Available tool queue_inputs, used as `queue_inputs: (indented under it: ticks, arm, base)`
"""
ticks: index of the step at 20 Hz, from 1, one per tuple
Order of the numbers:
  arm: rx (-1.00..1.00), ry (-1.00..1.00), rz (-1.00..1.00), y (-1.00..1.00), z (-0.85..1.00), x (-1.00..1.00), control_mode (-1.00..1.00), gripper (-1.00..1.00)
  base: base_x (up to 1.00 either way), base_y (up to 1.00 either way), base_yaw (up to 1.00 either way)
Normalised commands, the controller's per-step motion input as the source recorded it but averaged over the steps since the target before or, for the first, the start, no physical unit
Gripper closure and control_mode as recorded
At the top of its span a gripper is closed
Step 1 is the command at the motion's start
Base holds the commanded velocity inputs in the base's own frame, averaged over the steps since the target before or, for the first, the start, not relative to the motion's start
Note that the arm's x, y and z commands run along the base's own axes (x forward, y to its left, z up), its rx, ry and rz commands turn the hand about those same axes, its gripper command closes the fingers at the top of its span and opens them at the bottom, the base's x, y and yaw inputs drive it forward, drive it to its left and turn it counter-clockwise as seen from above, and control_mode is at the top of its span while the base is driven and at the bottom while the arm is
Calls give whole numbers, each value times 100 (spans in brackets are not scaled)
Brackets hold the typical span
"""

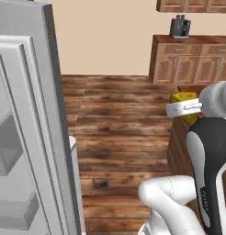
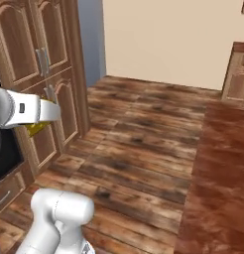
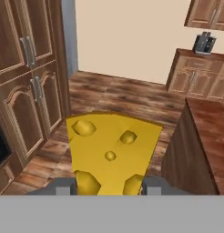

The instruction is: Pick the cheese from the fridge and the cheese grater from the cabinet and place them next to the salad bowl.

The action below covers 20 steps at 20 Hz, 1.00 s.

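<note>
Over on the left, the fridge [image 1: 27, 114] is standing with its light-grey door swung wide, and the wooden floor [image 1: 119, 119] is stretching away to its right toward the far base cabinets [image 1: 193, 59], where a small dark appliance [image 1: 180, 26] is sitting on top. Further right of the fridge, the gripper [image 1: 186, 109] is carrying the cheese [image 1: 184, 98] out in the open air, jaws drawn in partway and pinching the wedge's lower end. In the hand view the cheese [image 3: 111, 152] is standing right up between the fingers [image 3: 63, 187], its broad holed face pointing back at the hand. From the other side, the gripper [image 2: 47, 113] is showing a sliver of yellow cheese [image 2: 35, 129] beneath it, in front of the tall brown cupboard doors [image 2: 39, 74]. The step in hand looks like the carry toward the salad bowl, and doing it well means keeping the squeeze steady and the wrist level, since only the wedge's base is being pinched. The dark brown counter [image 3: 209, 141], well to the right of the fridge, needs a clean, high approach.
</note>
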Motion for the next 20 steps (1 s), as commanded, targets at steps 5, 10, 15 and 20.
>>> queue_inputs:
  ticks: [5,10,15,20]
  arm:
    - [0,0,0,0,0,0,100,100]
    - [0,0,0,0,0,0,100,100]
    - [0,0,0,0,0,0,100,100]
    - [0,0,0,0,0,0,100,100]
  base:
    - [96,-33,50]
    - [74,-62,63]
    - [100,-37,-3]
    - [100,-5,-38]
